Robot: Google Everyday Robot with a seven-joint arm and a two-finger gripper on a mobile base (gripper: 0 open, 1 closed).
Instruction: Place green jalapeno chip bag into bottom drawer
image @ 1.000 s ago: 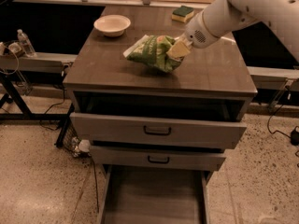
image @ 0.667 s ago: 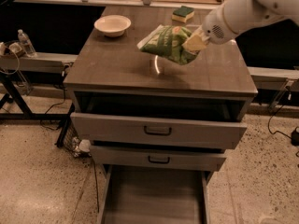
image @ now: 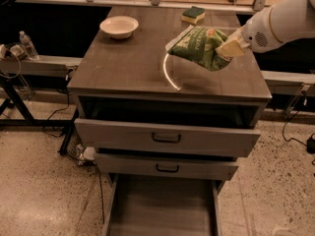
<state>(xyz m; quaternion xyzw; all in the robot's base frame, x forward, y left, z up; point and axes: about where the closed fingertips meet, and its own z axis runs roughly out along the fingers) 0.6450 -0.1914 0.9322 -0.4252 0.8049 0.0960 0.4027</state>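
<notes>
The green jalapeno chip bag [image: 201, 45] hangs in the air above the right half of the cabinet top [image: 133, 63], tilted, with its white edge to the left. My gripper [image: 227, 48] comes in from the right on the white arm and is shut on the bag's right end. The bottom drawer [image: 162, 208] is pulled out far at the foot of the cabinet, its plain grey floor showing, directly below and in front of the cabinet top.
A white bowl [image: 119, 26] sits at the back left of the top. A green-and-yellow sponge [image: 193, 14] lies at the back. The two upper drawers [image: 166, 137] stand slightly open. A water bottle [image: 27, 44] and cables lie to the left.
The gripper has lifted the chip bag off the cabinet top and carried it up and slightly right; the bag now hangs clear of the surface.
</notes>
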